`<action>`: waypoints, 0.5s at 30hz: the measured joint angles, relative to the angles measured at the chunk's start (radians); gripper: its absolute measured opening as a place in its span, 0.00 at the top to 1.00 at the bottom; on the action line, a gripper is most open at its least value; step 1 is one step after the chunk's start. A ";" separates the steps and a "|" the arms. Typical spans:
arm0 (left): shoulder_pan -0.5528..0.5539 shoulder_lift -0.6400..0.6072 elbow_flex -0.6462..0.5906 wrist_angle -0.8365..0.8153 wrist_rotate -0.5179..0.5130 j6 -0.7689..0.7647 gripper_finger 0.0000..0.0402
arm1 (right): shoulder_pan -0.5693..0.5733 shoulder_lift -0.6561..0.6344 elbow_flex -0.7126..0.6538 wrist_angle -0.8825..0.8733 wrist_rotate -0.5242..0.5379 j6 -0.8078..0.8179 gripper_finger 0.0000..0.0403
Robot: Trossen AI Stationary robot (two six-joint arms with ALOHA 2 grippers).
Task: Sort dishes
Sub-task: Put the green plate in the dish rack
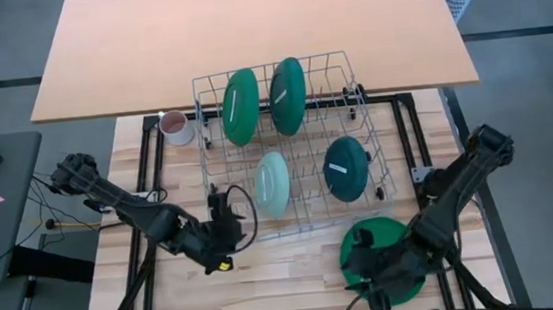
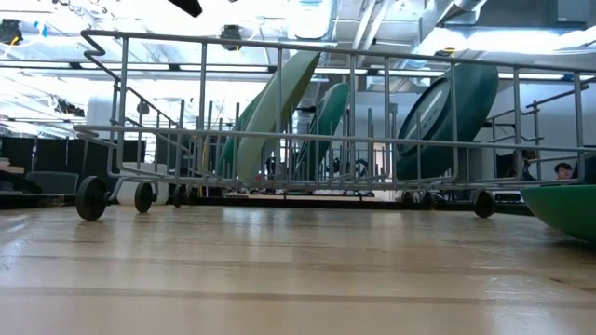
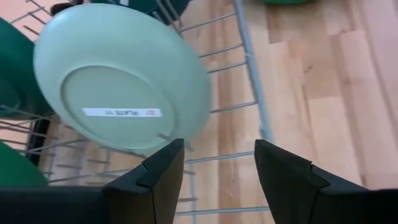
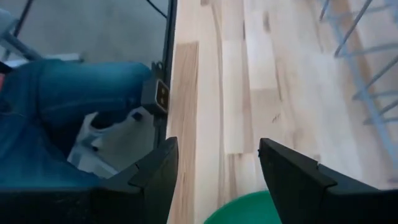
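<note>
A wire rack point(image 1: 302, 218) holds several plates on edge between its tines. Two large dark green plates point(image 1: 240, 106) point(image 1: 287, 95) stand at its far side. The pale mint plate point(image 1: 272, 183) point(image 3: 118, 81) stands near left and the dark teal plate point(image 1: 346, 168) near right. A third large dark green plate point(image 1: 396, 237) point(image 2: 563, 209) lies flat on the table in front of the rack's near right corner. My left gripper point(image 1: 224, 218) point(image 3: 217, 168) is open and empty beside the rack's near left side, facing the mint plate. My right gripper point(image 1: 365, 268) point(image 4: 217, 174) is open over the flat plate's near left rim point(image 4: 249, 210). My right gripper's open fingers are over the flat green plate's near left rim point(image 4: 249, 210), coming from the right at a low slant. I cannot tell whether they touch it. The plate lies on the table.
A pinkish-white mug point(image 1: 175, 127) stands on the table off the rack's far left corner. No wire wall rises between my left gripper and the mint plate. A person's legs point(image 4: 68, 106) show beyond the near table edge. Bare wood lies in front of the rack.
</note>
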 joint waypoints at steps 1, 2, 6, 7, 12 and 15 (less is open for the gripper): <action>-0.010 -0.001 0.000 0.000 0.000 -0.013 0.53 | 0.003 0.014 0.000 0.000 -0.003 0.014 0.44; -0.021 -0.003 0.001 0.000 -0.001 -0.027 0.53 | 0.003 0.027 0.000 -0.001 -0.012 0.024 0.44; -0.066 -0.014 0.011 0.001 -0.005 -0.059 0.53 | 0.000 0.056 0.000 0.001 -0.051 0.112 0.44; -0.075 -0.014 0.011 0.003 -0.008 -0.063 0.53 | 0.000 0.059 0.000 0.000 -0.051 0.146 0.44; -0.100 -0.013 0.011 0.005 -0.013 -0.078 0.53 | 0.004 0.059 0.000 0.001 -0.031 0.265 0.44; -0.102 -0.013 0.011 0.005 -0.013 -0.102 0.53 | 0.015 0.059 0.000 0.002 0.002 0.289 0.44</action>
